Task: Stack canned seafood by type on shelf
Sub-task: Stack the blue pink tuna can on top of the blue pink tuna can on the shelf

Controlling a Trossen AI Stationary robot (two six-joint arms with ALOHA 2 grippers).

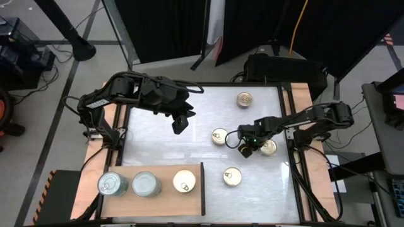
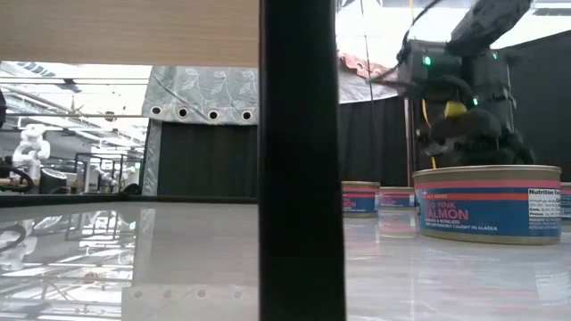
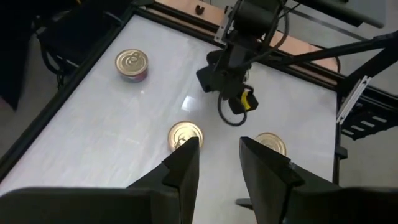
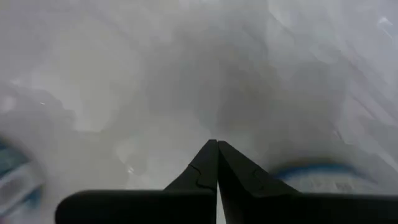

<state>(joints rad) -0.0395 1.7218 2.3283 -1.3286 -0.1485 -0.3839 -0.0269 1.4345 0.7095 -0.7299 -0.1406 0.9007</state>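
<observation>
Wooden shelf (image 1: 189,200), three tins (image 1: 146,184) on it

Left wrist view: three gold-lidded tins on the white tabletop

The left gripper (image 3: 219,165) has its two dark fingers (image 3: 184,163) parted with nothing between them. Beyond them lie the near tin (image 3: 185,134), the second tin (image 3: 271,143) and the far tin (image 3: 132,64). The right gripper (image 3: 231,99) hangs above the table (image 3: 93,118).

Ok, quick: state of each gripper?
Left gripper: open, holding nothing, above the table.
Right gripper: shut, empty, low between tins.
</observation>
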